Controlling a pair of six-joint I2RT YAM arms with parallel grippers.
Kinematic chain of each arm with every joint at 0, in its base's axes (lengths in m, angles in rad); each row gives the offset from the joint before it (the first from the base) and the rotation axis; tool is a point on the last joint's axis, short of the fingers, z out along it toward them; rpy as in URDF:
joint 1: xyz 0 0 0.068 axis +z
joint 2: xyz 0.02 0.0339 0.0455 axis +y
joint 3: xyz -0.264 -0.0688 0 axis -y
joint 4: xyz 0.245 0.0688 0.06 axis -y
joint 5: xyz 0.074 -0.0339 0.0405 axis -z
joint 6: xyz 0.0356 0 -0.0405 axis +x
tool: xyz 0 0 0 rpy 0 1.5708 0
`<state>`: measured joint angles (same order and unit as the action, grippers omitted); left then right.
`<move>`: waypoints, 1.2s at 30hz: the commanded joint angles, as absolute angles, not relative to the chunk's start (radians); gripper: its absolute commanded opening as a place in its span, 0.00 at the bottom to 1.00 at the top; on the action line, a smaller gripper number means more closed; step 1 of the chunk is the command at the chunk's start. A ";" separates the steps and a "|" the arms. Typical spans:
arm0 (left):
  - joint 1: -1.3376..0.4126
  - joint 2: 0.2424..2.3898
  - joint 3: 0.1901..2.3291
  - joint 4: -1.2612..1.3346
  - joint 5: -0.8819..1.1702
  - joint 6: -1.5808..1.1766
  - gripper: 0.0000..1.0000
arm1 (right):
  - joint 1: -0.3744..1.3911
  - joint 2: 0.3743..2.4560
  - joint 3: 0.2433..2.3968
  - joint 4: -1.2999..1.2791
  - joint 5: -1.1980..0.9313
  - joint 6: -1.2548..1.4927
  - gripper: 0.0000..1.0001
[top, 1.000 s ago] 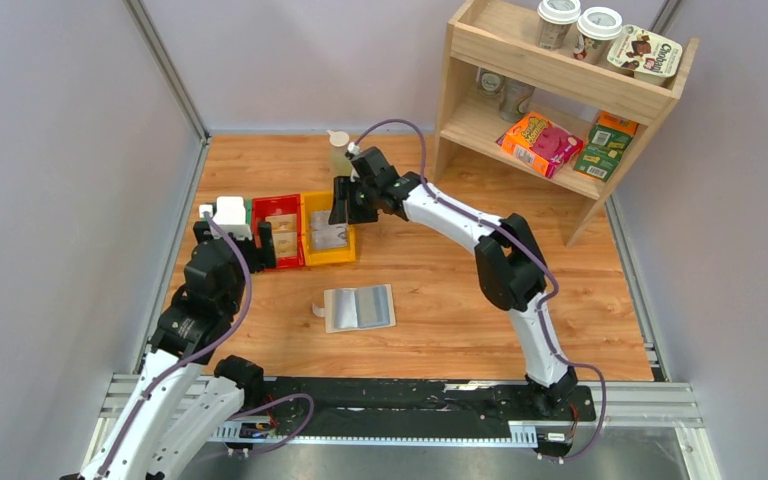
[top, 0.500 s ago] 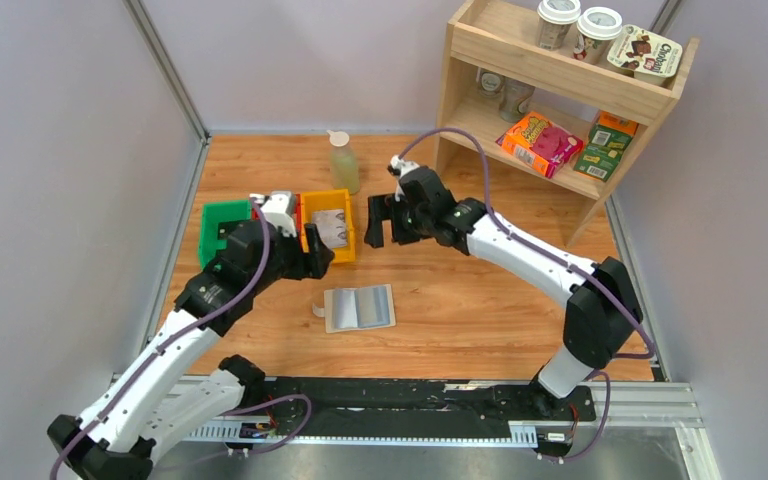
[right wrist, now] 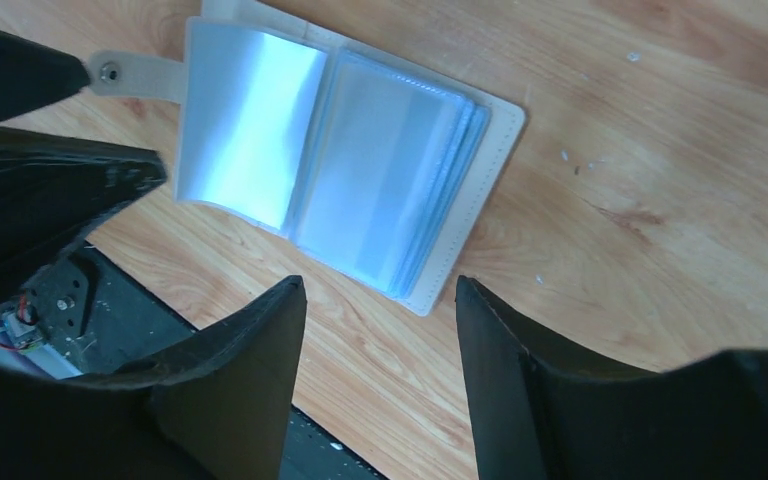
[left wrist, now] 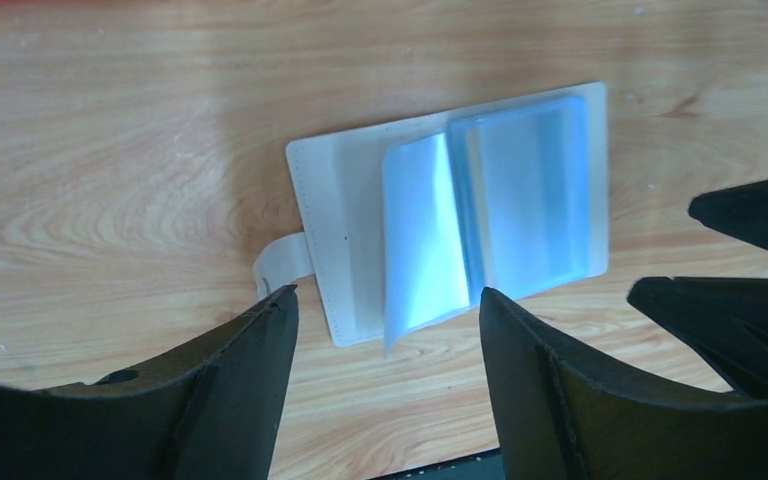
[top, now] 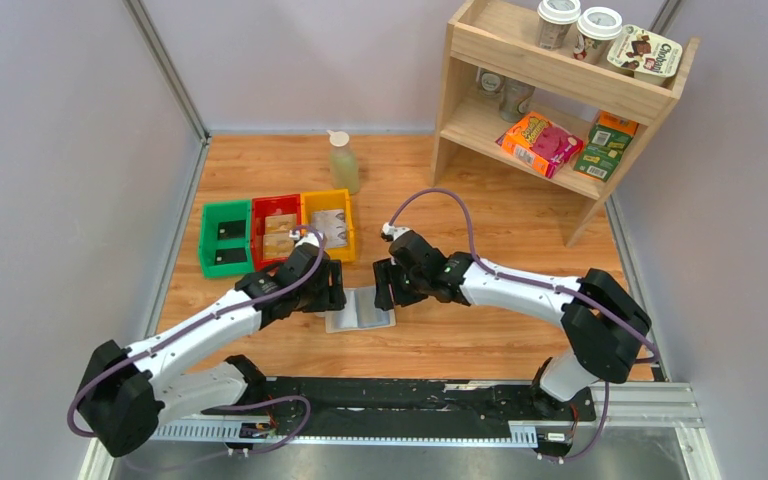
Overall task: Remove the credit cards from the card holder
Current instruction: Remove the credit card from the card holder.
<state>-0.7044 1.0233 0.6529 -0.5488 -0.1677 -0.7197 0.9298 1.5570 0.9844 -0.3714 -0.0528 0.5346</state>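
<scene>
From above, the card holder (top: 362, 309) lies open and flat on the counter (top: 480, 200), close to the near edge and a little left of the middle. The left end effector (top: 326, 290) hangs at its left side and the right end effector (top: 384, 285) at its right side, the two facing each other across it. The credit cards (top: 280, 240) lie in three bins toward the left edge: black ones in the green bin (top: 210, 250), tan ones in the red bin (top: 258, 232), silvery ones in the yellow bin (top: 349, 240). A bottle (top: 342, 162) stands near the far edge, and a shelf (top: 560, 90) fills the far right corner.

In the left wrist view, the left end effector (left wrist: 388, 300) is released, its fingers spread wide with nothing gripped. The card holder (left wrist: 345, 225) lies below them, its clasp tab (left wrist: 282, 265) just beside one fingertip. One clear sleeve (left wrist: 420, 240) stands partly lifted from the stack.

In the right wrist view, the right end effector (right wrist: 380, 288) is also released and grasps nothing. The card holder (right wrist: 480, 170) lies beyond its fingertips, apart from them, the sleeve (right wrist: 250, 125) raised on the clasp tab (right wrist: 135, 75) side.
</scene>
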 commanded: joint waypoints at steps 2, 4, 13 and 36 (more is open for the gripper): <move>-0.710 1.090 0.617 -0.466 -0.193 -0.793 0.70 | 0.942 1.560 0.947 -0.187 -0.098 0.604 0.56; -0.710 1.110 0.600 -0.453 -0.198 -0.811 0.66 | 0.943 1.572 0.943 -0.172 -0.106 0.609 0.56; -0.712 1.143 0.529 -0.367 -0.169 -0.883 0.43 | 0.942 1.634 0.956 -0.184 -0.091 0.609 0.53; -0.729 1.115 0.394 -0.158 -0.083 -1.072 0.12 | 0.942 1.694 0.988 -0.222 -0.110 0.594 0.50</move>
<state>-0.7139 1.1255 0.4107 -0.2153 -0.1116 -1.0302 0.9356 1.6833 0.9531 -0.2390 -0.0990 0.5980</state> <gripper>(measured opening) 0.130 0.505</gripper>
